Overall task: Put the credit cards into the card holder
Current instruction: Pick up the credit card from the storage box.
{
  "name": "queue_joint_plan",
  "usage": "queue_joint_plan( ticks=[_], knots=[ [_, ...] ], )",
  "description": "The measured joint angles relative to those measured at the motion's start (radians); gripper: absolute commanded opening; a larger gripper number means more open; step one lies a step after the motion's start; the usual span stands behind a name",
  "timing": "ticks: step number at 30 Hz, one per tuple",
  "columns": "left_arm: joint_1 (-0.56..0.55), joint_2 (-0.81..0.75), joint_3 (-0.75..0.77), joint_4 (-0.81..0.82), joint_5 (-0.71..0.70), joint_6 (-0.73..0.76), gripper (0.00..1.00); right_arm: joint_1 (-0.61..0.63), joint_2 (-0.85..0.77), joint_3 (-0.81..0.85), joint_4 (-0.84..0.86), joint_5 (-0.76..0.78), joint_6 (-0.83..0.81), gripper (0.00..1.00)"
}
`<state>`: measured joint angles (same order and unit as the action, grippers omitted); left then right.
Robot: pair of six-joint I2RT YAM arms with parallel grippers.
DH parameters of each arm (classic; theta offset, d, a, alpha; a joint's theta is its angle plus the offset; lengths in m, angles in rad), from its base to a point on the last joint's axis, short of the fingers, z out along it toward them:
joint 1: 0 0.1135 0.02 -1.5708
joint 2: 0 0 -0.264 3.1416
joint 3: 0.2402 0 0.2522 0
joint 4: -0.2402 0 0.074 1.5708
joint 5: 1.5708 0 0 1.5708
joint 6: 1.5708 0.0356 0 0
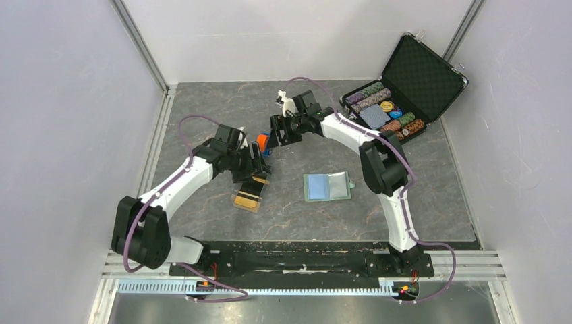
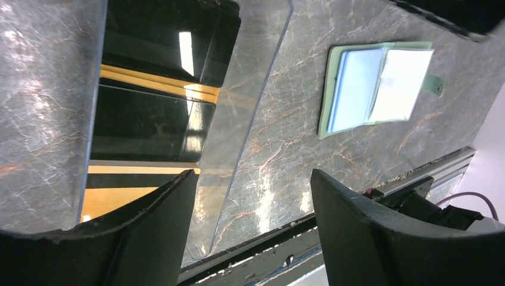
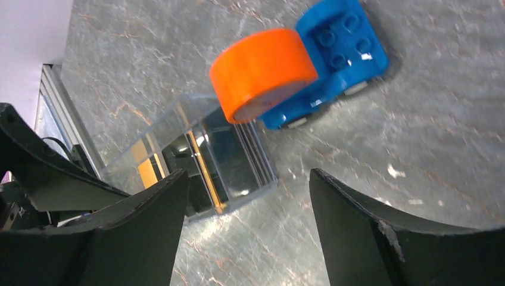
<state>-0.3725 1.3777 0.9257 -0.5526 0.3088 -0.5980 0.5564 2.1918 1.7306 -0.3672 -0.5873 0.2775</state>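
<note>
Rt of tray (image 2: 239,119) edge, card holder (image 2: 375,89) lies apart

- Table top (image 2: 286,149): grey stone-look surface, veined, smooth, faint sheen noted.
- Clear tray (image 2: 253,71): transparent hard plastic, glossy, reflections seen on the walls.
- Credit cards (image 2: 149,122): thin and smooth. Black ones are mirror-glossy with light glare, orange-gold ones carry a softer sheen.
- Card holder (image 2: 381,83): sage-green outside looks matt; leather or cloth cannot be told. Pale blue inside is covered by clear shiny pockets.
- Toy car (image 3: 342,53): blue studded plastic, smooth; orange part smooth, satin finish.
- Fingers (image 2: 357,238) of the left gripper (image 2: 253,176): matt black, edges scuffed and rough. Same finish logged on the fingers (image 3: 369,232) of the right gripper (image 3: 249,176).
- Chip case (image 1: 423,74): black, lid lining matt and textured.
</note>
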Motion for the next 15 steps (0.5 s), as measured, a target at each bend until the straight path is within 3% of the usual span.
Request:
queue_joint_plan(
  ticks=[5, 15],
  knots=[
    [0.0, -0.06, -0.003, 0.0, -0.048, 0.0, 0.77, 0.026, 0.052, 0.076, -0.004, -0.016, -0.001, 0.67],
    [0.0, -0.082, -0.038, -0.004, -0.075, 0.0, 0.71, 0.107, 0.1, 0.076, -0.039, 0.013, -0.041, 0.34]
  ],
)
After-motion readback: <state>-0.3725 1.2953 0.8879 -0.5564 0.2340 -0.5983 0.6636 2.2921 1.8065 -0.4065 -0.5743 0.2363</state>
